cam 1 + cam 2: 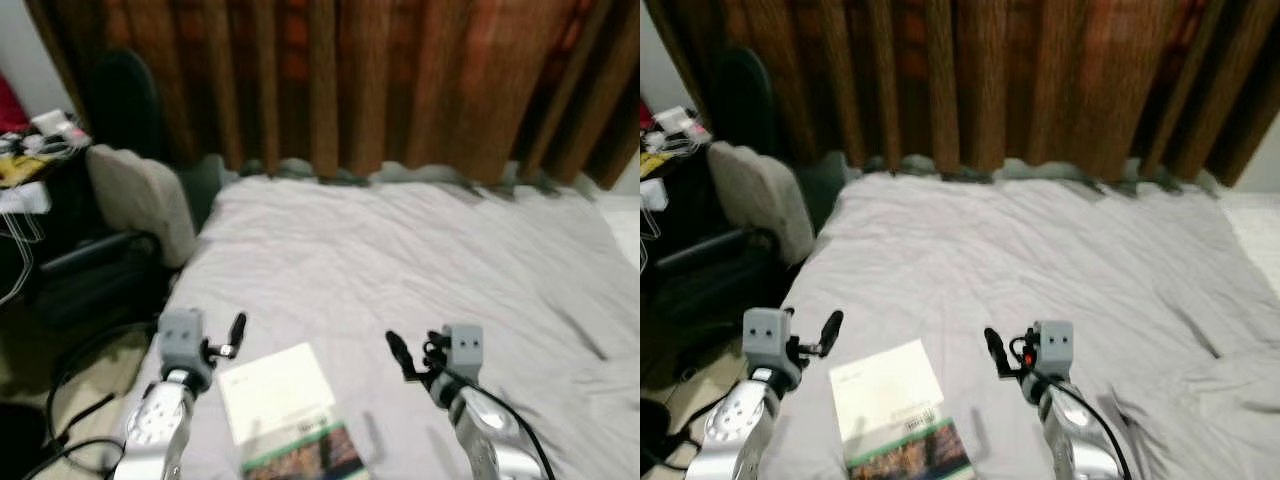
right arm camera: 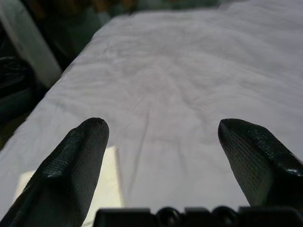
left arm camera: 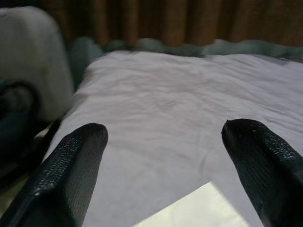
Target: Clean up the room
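A white booklet (image 1: pixel 280 405) with a dark picture strip along its near edge lies flat on the pale bed sheet (image 1: pixel 400 260), close to the bed's near left corner. My left gripper (image 1: pixel 236 333) hovers just left of the booklet, open and empty. My right gripper (image 1: pixel 398 354) hangs to the booklet's right over bare sheet, also open and empty. In the left wrist view the left gripper (image 3: pixel 163 128) has its fingers wide apart, with a booklet corner (image 3: pixel 199 208) below them. The right wrist view shows the right gripper (image 2: pixel 163 124) spread over the sheet, the booklet's edge (image 2: pixel 106 189) beside one finger.
Brown curtains (image 1: pixel 400 80) hang behind the bed, with greenish wall showing below their hem. Left of the bed stands a dark chair with a pale cushion (image 1: pixel 140 200), a cluttered desk (image 1: pixel 30 150), and cables on the floor (image 1: pixel 70 400).
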Robot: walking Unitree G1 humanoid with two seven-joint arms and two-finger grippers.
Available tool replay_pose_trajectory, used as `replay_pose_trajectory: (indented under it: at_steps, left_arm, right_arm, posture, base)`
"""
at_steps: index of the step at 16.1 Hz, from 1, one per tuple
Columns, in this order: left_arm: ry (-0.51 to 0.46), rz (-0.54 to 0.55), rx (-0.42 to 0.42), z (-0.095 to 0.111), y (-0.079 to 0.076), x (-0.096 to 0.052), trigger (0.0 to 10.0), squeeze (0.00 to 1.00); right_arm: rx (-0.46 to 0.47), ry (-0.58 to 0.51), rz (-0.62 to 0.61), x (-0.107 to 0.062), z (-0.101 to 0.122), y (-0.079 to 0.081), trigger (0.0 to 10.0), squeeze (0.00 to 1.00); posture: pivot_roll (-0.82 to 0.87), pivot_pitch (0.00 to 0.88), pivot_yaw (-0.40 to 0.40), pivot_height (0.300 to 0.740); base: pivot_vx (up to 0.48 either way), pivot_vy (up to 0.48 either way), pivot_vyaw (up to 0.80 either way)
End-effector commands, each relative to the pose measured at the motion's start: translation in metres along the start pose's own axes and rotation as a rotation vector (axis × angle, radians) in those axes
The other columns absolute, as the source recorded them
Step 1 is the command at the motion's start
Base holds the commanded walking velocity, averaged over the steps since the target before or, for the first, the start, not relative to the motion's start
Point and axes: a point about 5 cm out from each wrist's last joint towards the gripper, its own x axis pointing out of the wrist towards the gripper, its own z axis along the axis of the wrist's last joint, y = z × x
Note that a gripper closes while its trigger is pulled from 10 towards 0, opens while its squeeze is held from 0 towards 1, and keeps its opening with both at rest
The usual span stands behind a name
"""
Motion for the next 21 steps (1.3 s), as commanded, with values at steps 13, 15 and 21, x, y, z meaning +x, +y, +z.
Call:
replay_pose_trajectory:
  at_steps: [13,15,21]
  left_arm:
    - [0.117,-0.027,-0.105,-0.030,0.021,-0.038,10.0,0.00]
    - [0.115,0.048,-0.254,-0.037,0.024,-0.020,10.0,0.00]
    - [0.175,0.010,-0.468,-0.049,0.016,0.009,10.0,0.00]
  right_arm:
    - [-0.224,-0.251,-0.076,-0.001,0.030,-0.009,10.0,0.00]
    - [-0.208,-0.265,-0.056,-0.025,0.020,-0.007,10.0,0.00]
    - [-0.062,-0.082,0.156,-0.067,-0.019,0.021,10.0,0.00]
  posture:
    - [0.03,0.300,-0.149,0.740]
    - [-0.04,0.278,-0.144,0.740]
    - [-0.11,0.302,-0.138,0.740]
  base:
    - [0.000,0.000,0.00]
    - [0.000,0.000,0.00]
    - [0.000,0.000,0.00]
